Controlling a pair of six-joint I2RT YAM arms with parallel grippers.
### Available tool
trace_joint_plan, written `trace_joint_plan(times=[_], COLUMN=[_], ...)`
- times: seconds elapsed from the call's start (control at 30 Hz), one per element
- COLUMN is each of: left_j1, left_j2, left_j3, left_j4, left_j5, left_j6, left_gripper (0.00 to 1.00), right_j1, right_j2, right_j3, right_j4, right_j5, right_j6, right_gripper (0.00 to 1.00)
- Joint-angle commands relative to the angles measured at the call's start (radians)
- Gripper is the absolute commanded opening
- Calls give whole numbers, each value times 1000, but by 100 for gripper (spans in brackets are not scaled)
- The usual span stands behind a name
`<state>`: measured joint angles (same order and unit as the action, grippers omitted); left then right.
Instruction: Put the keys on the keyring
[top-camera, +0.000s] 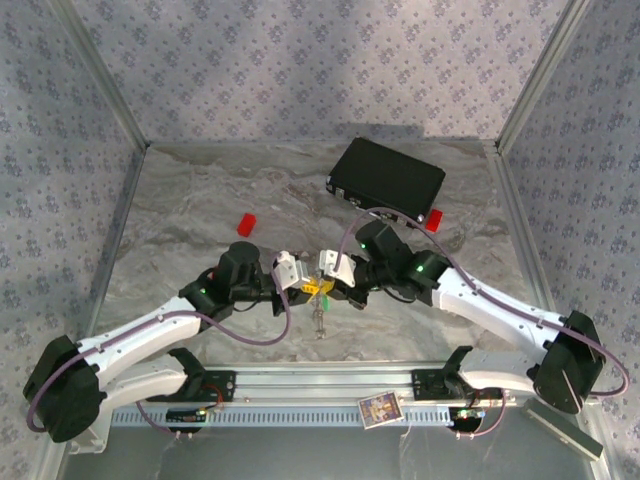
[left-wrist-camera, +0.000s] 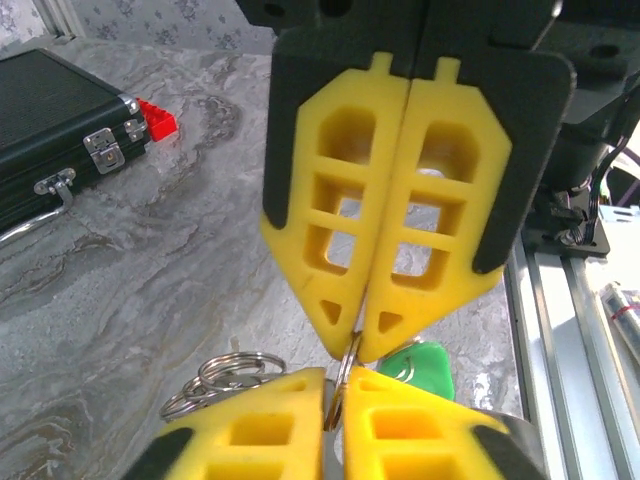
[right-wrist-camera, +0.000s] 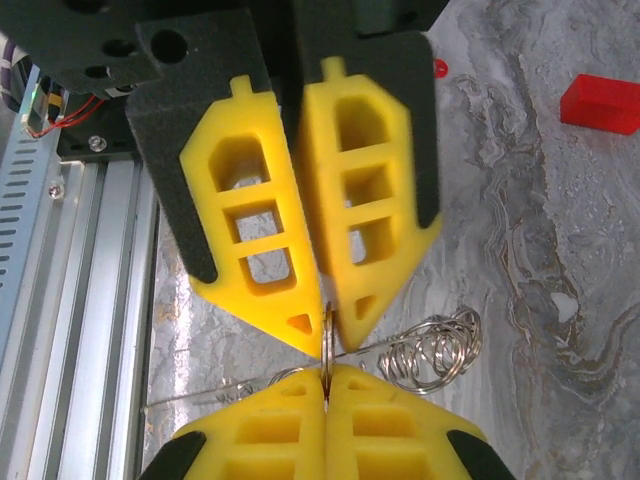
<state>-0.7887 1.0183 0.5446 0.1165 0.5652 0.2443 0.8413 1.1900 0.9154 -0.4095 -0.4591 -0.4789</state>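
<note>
My two grippers meet tip to tip above the middle of the table, left gripper (top-camera: 304, 289) and right gripper (top-camera: 329, 290). The right is shut and the left is closing on the same thin silvery keyring (left-wrist-camera: 347, 372), seen edge-on. In the left wrist view my left gripper (left-wrist-camera: 338, 385) is closing on the ring from below, and the right gripper's yellow fingers (left-wrist-camera: 440, 200) pinch it from above. The right wrist view mirrors this, with my right gripper (right-wrist-camera: 326, 378) holding the keyring (right-wrist-camera: 327, 340). A bright green key (left-wrist-camera: 422, 366) hangs just behind the ring. A bunch of linked silvery rings (left-wrist-camera: 222, 381) (right-wrist-camera: 436, 350) dangles beside it.
A black case (top-camera: 388, 180) lies at the back right of the table, with a red block (top-camera: 432, 219) at its near corner. Another red block (top-camera: 246, 223) sits at the back left. The metal rail (top-camera: 330, 385) with a small card (top-camera: 380, 409) runs along the near edge.
</note>
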Motion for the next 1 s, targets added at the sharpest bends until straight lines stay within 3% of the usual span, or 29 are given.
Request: trace_joint_plan(times=[0.0,0.07,0.23,0.5,0.73,0.97], left_j1=[-5,-6,-5,-5,-5,-5], left_j2=[7,3,-13,-17,-12,-8], left_j3=[38,36,9,-55,-73,-87], left_j4=[-11,-8,54,215,256,286], left_j5=[15,16,27,27,22,18], left_j6=[24,26,3,-72,-92,-108], left_gripper=[3,0,0,0,0,0], right_j1=[12,6,-38,-73,-73,-73], right_j2=[-3,-11,-62,-125,-143,-206], right_j3=[42,36,-41,-167,-194,-264], right_j4=[-26,-11,87,243,253,250], right_j5=[-16,-18,-58,-103,-93,-72], right_j6=[-23,-11,57,188,221,259], right_gripper=[0,0,29,32,33,40])
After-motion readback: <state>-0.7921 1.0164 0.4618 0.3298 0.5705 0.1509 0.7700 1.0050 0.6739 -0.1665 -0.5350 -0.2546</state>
